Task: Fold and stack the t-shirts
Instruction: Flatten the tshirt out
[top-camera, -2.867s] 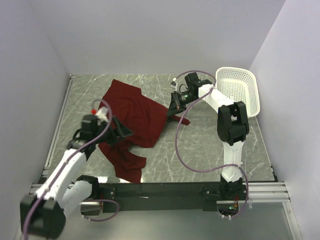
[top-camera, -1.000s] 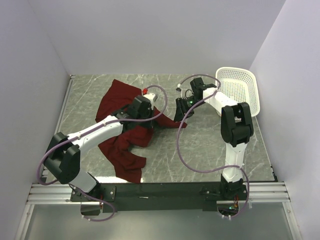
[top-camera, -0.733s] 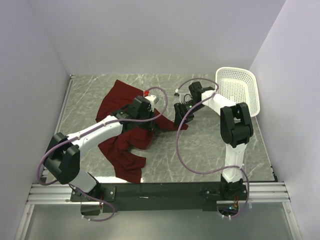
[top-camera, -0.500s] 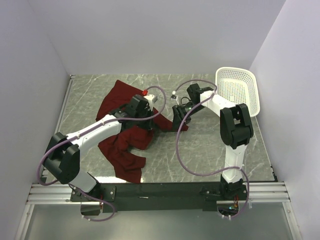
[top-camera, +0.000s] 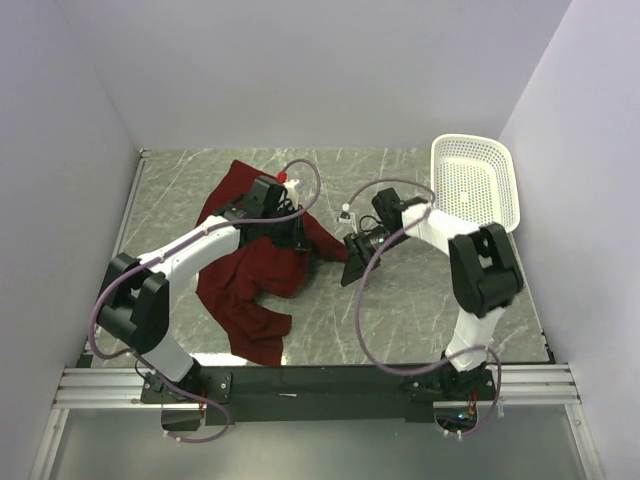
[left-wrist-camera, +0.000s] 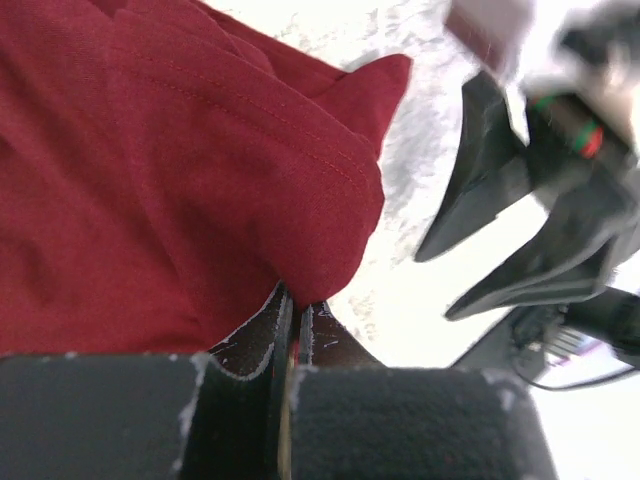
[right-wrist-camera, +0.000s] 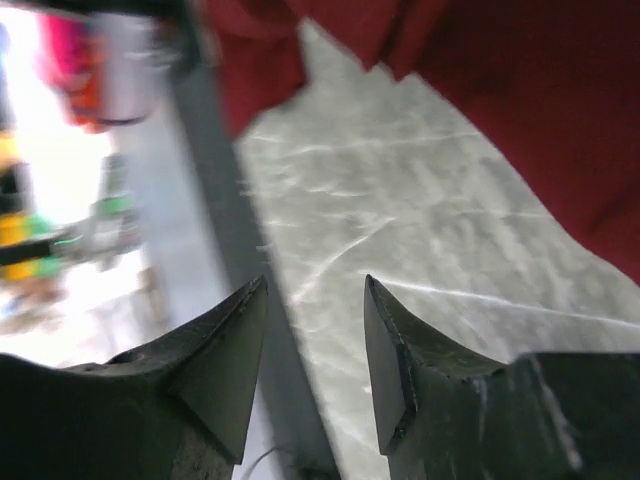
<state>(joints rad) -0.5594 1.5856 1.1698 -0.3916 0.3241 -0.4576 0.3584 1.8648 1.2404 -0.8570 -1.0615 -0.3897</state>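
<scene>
Top external view showed the maroon t-shirt (top-camera: 250, 275) lying crumpled on the left half of the table (top-camera: 430, 300), its right edge pinched by the left claw (top-camera: 300, 236), apparently so that the cloth could be drawn out flat before any fold. The left claw's jaws were clamped together on a ridge of fabric. The right claw (top-camera: 350, 272) hung just beside the t-shirt over bare tabletop, jaws partly apart, holding and touching nothing.
</scene>
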